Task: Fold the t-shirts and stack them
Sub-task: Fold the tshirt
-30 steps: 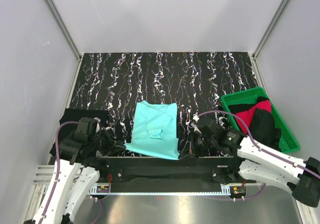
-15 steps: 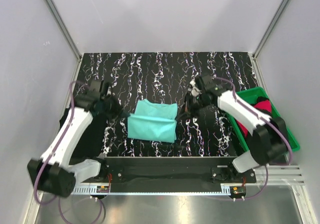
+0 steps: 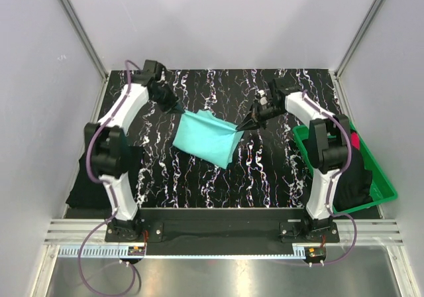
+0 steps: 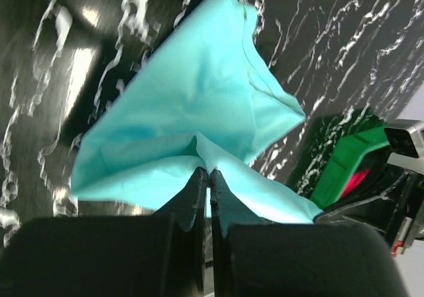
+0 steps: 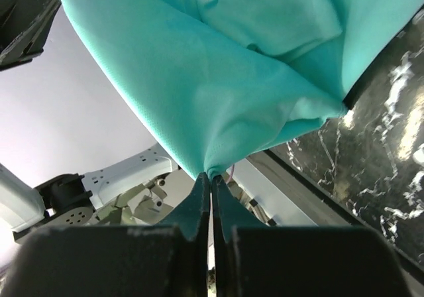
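Overhead, both arms reach toward the far edge of the worktop. The turquoise t-shirt [image 3: 207, 140] hangs between them over the middle of the marbled mat [image 3: 271, 171], sagging toward it. The left end effector [image 3: 180, 112] pinches one raised corner and the right end effector [image 3: 242, 128] the other.

I judge this to be a fold in mid-air. Next I would need to lower both corners together and level, so the layers lie flush, then let go. A black t-shirt [image 3: 83, 181] lies by the left edge, toward the near corner. The green tray [image 3: 320, 127] at the right edge holds a red-pink t-shirt [image 3: 356, 139] and a second black t-shirt [image 3: 351, 171]. Nothing lies on the mat under the cloth, but the right arm stands close beside the tray.

On the left wrist camera, the left end effector [image 4: 209, 172] is clamped narrow on a gather of the turquoise t-shirt [image 4: 192, 105], which fans away over the mat. The green tray [image 4: 344, 161] shows beyond.

On the right wrist camera, the right end effector [image 5: 211, 176] is likewise closed tight on a pinch of the turquoise t-shirt [image 5: 218, 78], which spreads taut above it.
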### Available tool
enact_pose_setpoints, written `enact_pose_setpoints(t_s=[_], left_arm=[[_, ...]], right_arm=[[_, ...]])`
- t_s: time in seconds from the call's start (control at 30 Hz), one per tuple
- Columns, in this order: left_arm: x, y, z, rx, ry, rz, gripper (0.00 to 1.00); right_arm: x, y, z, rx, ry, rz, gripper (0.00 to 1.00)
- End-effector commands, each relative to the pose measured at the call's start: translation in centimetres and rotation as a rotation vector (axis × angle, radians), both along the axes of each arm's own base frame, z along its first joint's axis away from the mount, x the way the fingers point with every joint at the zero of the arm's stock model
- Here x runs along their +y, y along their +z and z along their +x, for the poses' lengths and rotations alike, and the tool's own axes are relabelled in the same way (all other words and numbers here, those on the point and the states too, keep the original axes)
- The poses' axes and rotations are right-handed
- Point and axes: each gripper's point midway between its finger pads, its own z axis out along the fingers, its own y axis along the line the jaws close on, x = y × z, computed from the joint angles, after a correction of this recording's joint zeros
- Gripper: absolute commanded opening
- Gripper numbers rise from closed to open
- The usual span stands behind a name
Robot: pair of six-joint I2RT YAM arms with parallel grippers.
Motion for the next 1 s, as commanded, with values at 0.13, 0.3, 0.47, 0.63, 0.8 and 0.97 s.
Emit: enact_pose_setpoints(t_s=[0.13,0.3,0.47,0.63,0.8,0.97], left_arm=[[-2.7,2.0,7.4,-0.165,-0.129,-0.072,0.00],[-3.8,0.6,10.2,-0.180,-0.148,-0.102,0.00],[-4.9,0.0,10.6,-0.186,-0.162,-0.117,0.03],[-4.8,1.4,10.8,-0.256,-0.115,0.017,0.39],[-1.4,6.4,8.5,-0.350,-0.089,0.195,0.53],[-1.2,6.0,2.8,-0.284,-0.130,0.167,0.52]], right_arm=[[-1.2,-1.2,3.1,0.030,-0.018,0.047,0.01],[-1.4,-2.5,4.5,0.041,-0.030,0.045,0.01],[-1.9,-3.7,3.9,0.071,-0.046,0.021,0.03],[-3.0,-4.6,4.4,0.028,-0.074,-0.032,0.17],[-4.7,-3.7,6.7,-0.117,-0.112,-0.125,0.41],[-5.4,-2.7,8.9,-0.178,-0.147,-0.138,0.51]])
